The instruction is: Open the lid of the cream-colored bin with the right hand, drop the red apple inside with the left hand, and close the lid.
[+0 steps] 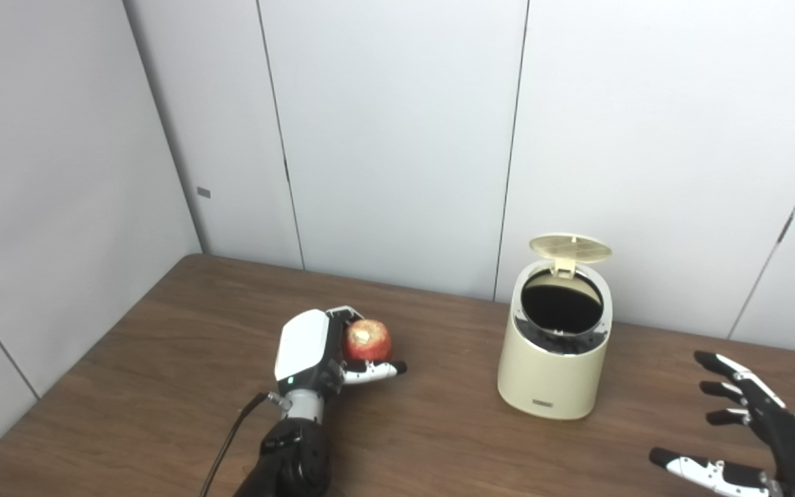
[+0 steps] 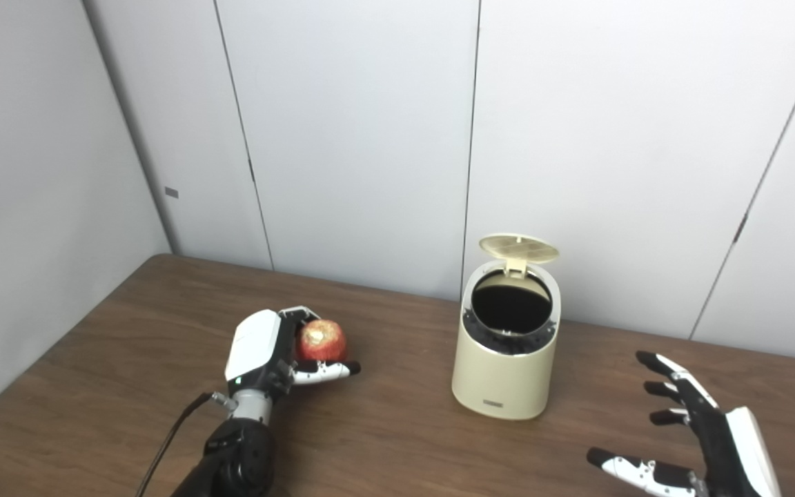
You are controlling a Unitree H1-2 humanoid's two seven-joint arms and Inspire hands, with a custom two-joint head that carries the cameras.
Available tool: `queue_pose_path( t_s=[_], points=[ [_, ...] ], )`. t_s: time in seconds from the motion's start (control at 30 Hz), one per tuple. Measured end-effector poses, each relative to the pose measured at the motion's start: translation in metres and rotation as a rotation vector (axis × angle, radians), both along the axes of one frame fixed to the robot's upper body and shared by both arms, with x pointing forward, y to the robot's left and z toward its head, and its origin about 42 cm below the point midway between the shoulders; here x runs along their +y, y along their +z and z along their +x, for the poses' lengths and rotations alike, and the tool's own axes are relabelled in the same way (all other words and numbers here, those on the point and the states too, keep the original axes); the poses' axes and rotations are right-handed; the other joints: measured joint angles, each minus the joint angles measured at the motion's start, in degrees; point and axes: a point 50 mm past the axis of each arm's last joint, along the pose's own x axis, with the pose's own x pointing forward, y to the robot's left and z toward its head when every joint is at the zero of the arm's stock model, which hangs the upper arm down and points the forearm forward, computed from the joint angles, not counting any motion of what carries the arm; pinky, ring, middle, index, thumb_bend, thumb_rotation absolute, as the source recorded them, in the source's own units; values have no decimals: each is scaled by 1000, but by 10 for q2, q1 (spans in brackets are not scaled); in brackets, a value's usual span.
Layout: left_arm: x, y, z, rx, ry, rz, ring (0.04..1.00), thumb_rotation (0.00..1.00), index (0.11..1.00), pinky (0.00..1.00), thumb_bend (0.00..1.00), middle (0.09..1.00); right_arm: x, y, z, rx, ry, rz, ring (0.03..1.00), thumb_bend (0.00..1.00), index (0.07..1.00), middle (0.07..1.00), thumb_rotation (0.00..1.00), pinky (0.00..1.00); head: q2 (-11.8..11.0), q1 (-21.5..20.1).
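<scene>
The cream-colored bin (image 1: 553,376) stands upright on the wooden table, right of centre. Its round lid (image 1: 570,249) is tipped up at the back, and the dark inside shows. My left hand (image 1: 321,355) is left of the bin, shut on the red apple (image 1: 367,340), with fingers curled around it and the thumb under it. The apple is about level with the bin's middle and well apart from it. At the lower right, my right hand (image 1: 756,431) is open with fingers spread, to the right of the bin and not touching it.
The brown wooden table (image 1: 163,386) runs to grey wall panels (image 1: 397,138) at the back and left. A black cable (image 1: 225,442) trails from my left wrist toward the bottom edge.
</scene>
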Motion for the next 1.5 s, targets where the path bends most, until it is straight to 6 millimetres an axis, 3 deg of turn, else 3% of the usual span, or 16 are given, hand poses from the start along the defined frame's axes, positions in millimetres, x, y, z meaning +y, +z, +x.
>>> queue_pose_path(
  t_s=[0.2,0.27,0.37,0.53,0.7,1.1,1.5],
  points=[
    [-24,36,-2,-92,-111,-19,569,0,509,697,524,467,-2,-16,6,5,8,-1,757,662,807,845,0,586,-1,-29],
    [-35,47,1,-107,-144,-24,565,0,506,753,524,471,-1,-19,7,-13,20,-2,786,682,785,843,0,657,-3,-38],
    [-50,66,5,-130,-193,-18,564,0,507,794,524,471,-2,-27,11,-16,27,-6,786,687,777,839,0,668,-4,-46],
    [-74,86,9,-176,-242,-30,559,0,504,769,525,471,-4,-38,14,-11,20,-7,785,683,790,841,70,674,-7,-58],
    [-96,90,7,-187,-290,-42,544,0,500,729,525,473,-3,-40,16,-32,33,-8,793,681,796,846,116,684,-11,-73],
    [-121,103,11,-235,-357,-73,537,0,494,713,525,477,3,-42,17,-42,21,-42,804,659,804,846,149,700,-18,-99],
    [-132,99,20,-247,-404,-76,534,0,494,707,525,478,10,-45,17,-37,17,-50,822,667,803,848,204,731,-22,-116]
  ],
)
